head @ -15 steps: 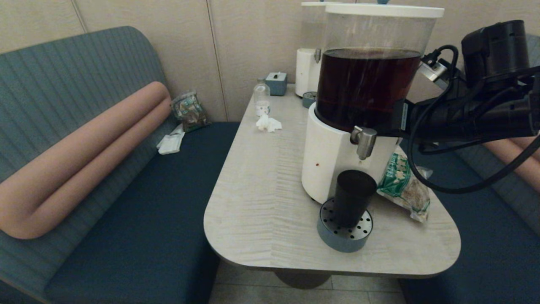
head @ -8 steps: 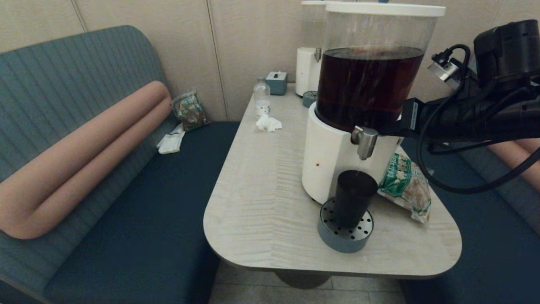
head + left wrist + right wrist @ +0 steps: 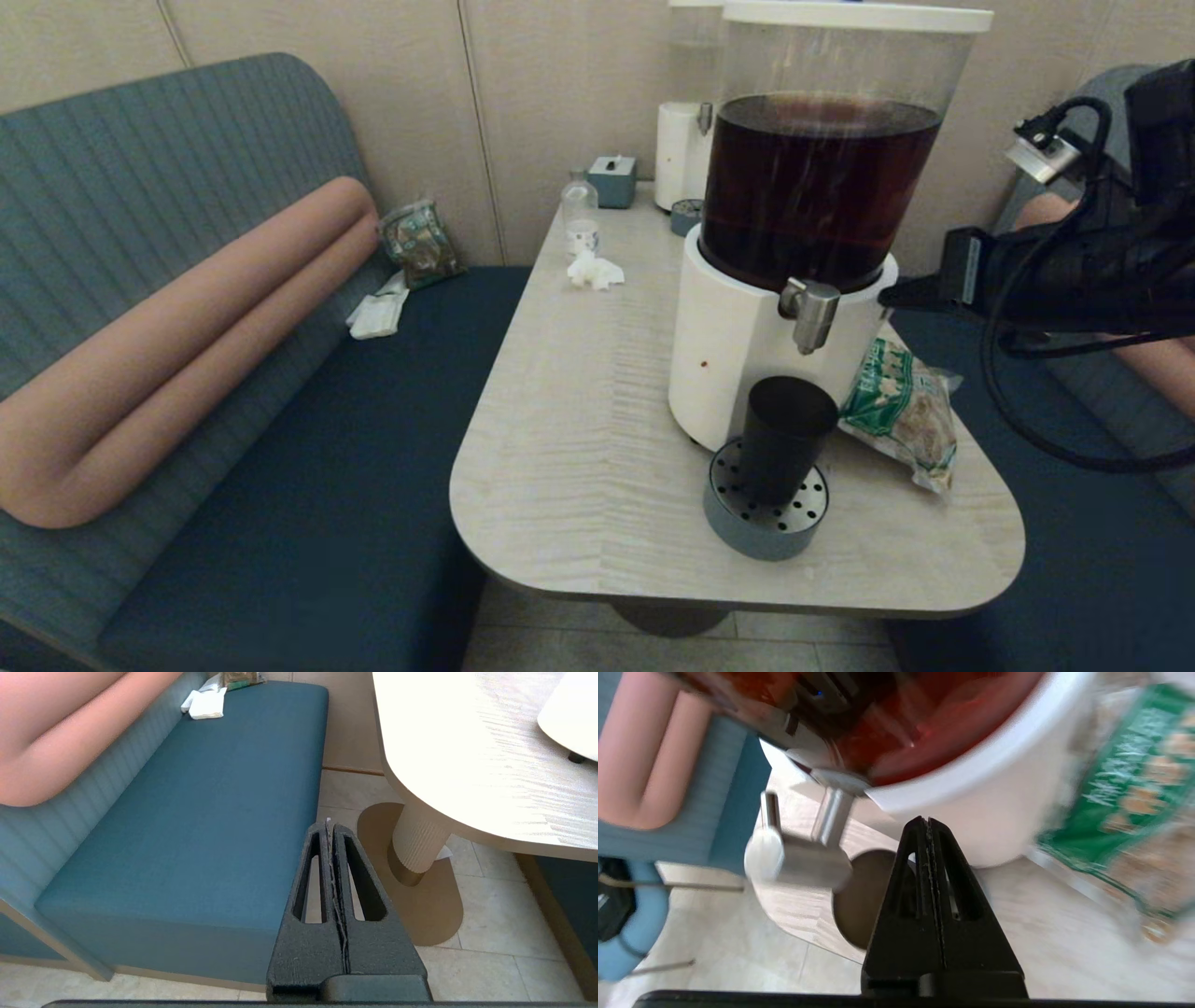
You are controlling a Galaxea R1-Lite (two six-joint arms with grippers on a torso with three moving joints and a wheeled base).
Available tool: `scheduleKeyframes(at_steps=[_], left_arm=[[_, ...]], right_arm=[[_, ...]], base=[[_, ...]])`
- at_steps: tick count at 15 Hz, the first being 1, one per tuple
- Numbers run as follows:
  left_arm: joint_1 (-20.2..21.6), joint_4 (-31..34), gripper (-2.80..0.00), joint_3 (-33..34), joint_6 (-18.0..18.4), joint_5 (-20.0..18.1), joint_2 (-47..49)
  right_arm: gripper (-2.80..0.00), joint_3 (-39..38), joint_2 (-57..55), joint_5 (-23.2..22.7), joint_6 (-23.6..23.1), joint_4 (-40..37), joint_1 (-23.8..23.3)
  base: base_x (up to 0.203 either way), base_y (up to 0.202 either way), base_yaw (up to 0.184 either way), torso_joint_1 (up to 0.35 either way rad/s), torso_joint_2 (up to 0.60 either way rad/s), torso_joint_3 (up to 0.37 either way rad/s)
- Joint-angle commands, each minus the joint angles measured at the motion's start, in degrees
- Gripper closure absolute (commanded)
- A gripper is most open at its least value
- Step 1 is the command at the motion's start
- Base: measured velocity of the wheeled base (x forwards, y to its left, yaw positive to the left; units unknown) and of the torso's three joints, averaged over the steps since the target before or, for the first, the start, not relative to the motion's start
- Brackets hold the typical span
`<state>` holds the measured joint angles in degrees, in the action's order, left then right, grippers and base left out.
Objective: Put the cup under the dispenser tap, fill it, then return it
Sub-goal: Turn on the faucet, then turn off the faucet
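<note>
The black cup (image 3: 787,434) stands upright on the round blue-grey drip tray (image 3: 758,532), directly below the silver dispenser tap (image 3: 809,313) of the big dispenser (image 3: 747,355) with dark brown drink. My right gripper (image 3: 887,297) is shut and empty. It hovers just right of the tap, beside the dispenser's white base, clear of the cup. In the right wrist view the shut gripper (image 3: 927,820) points at the white base, with the tap (image 3: 803,861) and the cup's mouth (image 3: 864,900) beside it. My left gripper (image 3: 330,823) is shut, parked low by the bench.
A green snack bag (image 3: 901,411) lies right of the dispenser, under my right arm. Further back on the table (image 3: 579,448) are a slimmer white dispenser (image 3: 680,154), a small bottle (image 3: 580,217), a tissue box (image 3: 611,182) and a crumpled tissue (image 3: 594,273). Blue benches flank the table.
My right arm has drawn back to the right, so its gripper tip has come away from the tap. The cup stays on the drip tray.
</note>
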<state>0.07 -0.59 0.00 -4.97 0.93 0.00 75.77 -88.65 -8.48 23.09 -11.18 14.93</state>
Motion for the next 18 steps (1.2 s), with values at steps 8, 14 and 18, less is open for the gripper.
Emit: scheduleKeyframes(at_steps=[8, 14, 18], left_arm=[[0.0, 0.0, 0.0, 0.0, -0.1, 0.0, 0.1], [0.0, 0.0, 0.0, 0.0, -0.1, 0.0, 0.1], [0.0, 0.0, 0.0, 0.0, -0.1, 0.0, 0.1]], right_arm=[[0.0, -14.4, 32.4, 4.1, 1.4, 1.1, 2.1], [0.0, -19.4, 43.8, 4.4, 6.6, -5.2, 2.4], [0.0, -22.4, 51.4, 4.1, 6.4, -5.3, -0.4]], base=[[0.0, 0.0, 0.0, 0.0, 0.0, 0.0], [0.0, 0.0, 0.0, 0.0, 0.0, 0.0], [0.0, 0.0, 0.0, 0.0, 0.0, 0.0]])
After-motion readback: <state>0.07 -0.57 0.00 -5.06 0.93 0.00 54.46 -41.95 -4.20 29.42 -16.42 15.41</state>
